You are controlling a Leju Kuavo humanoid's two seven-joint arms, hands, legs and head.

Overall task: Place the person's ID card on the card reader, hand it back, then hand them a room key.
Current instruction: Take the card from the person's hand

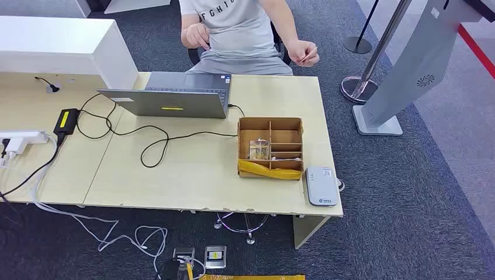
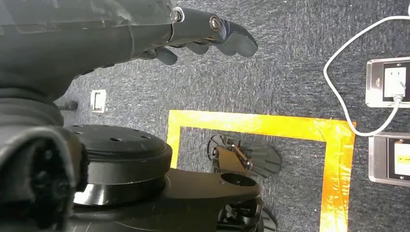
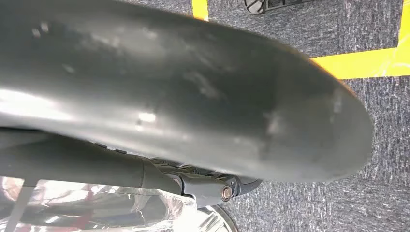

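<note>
The grey-white card reader (image 1: 321,185) lies flat at the table's front right corner. Behind the table sits a person (image 1: 239,23), who holds a small card (image 1: 309,56) up in one hand past the far edge. A brown cardboard box (image 1: 270,147) with several compartments stands just left of the reader; it holds a clear wrapped item and some pale flat pieces in its right slots. My left hand (image 2: 203,31) hangs over the carpet with its fingers stretched out and nothing in them. My right hand (image 3: 183,96) is a blurred grey mass close to the lens, its fingers hidden.
An open laptop (image 1: 175,96) stands at the table's middle back, with black cables (image 1: 146,137) looping to a power adapter (image 1: 66,121) and a white power strip (image 1: 23,139) at the left. A white counter (image 1: 58,46) rises at the back left. A stanchion (image 1: 373,64) and a kiosk stand (image 1: 408,70) are on the right.
</note>
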